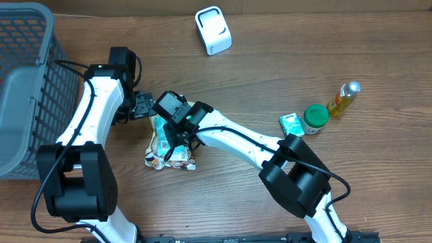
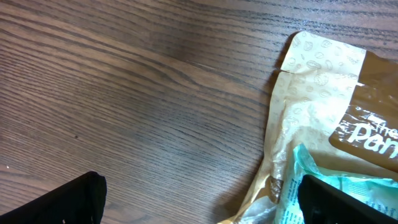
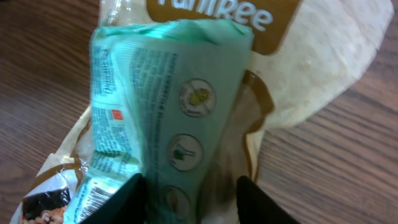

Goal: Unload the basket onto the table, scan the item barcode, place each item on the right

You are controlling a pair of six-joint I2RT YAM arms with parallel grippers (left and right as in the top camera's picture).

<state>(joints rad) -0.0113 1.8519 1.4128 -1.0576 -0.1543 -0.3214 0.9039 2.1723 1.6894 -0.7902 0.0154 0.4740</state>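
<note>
The mint-green packet (image 3: 168, 106) lies atop a tan snack bag (image 1: 169, 154) left of the table's (image 1: 378, 189) centre, with a white boxy device (image 1: 213, 30) at its 1 o'clock. The right gripper (image 3: 189, 199) straddles the packet, though whether it is clamped I cannot tell. The left gripper (image 2: 205, 200), at the packet's 10 o'clock, gapes wide and holds nothing.

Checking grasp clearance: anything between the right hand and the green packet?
Nothing visible. The right hand sits astride the green packet, one finger at each side. The packet lies on top of the beige snack bag, so the bag is underneath it, not in the way.
</note>
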